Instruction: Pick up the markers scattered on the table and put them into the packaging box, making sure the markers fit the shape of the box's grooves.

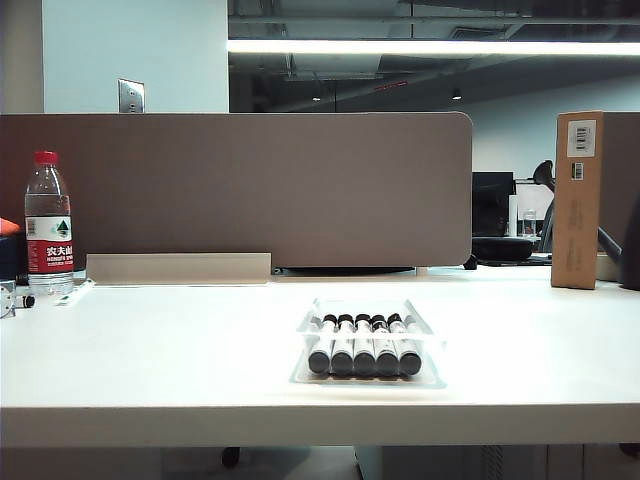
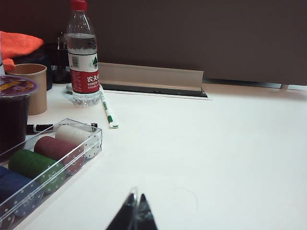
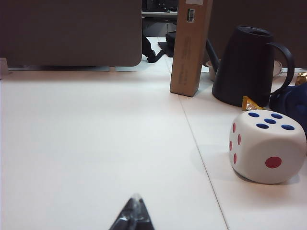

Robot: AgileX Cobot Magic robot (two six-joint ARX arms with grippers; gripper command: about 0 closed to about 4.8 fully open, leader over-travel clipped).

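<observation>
Exterior view: five markers (image 1: pixel 364 346) lie side by side in the packaging box (image 1: pixel 368 342), one per channel of the grooves (image 1: pixel 366 318), black caps toward the front edge of the table (image 1: pixel 150 350). The box sits near the front edge, slightly right of centre. Apart from a black one at the left side, no marker is visible loose on the tabletop in any view, so the task reads as complete or nearly so. Neither arm shows in the exterior view. Left gripper (image 2: pixel 135 215): only the fingertips are visible in its wrist view, pressed together with nothing between them, low over bare tabletop toward the left side, near a clear case of coloured rolls (image 2: pixel 48 160), a green-tipped pen (image 2: pixel 108 109) and a water bottle (image 2: pixel 83 55). Right gripper (image 3: pixel 134 214): tips likewise clenched and empty, over bare tabletop toward the right side, with a large die (image 3: pixel 267 146), black kettle (image 3: pixel 249 64) and cardboard carton (image 3: pixel 191 45) beyond. Handling judgement: the markers look light, rigid and smooth, so they are likely to roll or slip; a grasp across the mid-barrel, jaws square to the long axis, should serve best. The thin clear tray looks flexible and light, so it may slide if pushed. Seating depth in the channels cannot be confirmed.
</observation>
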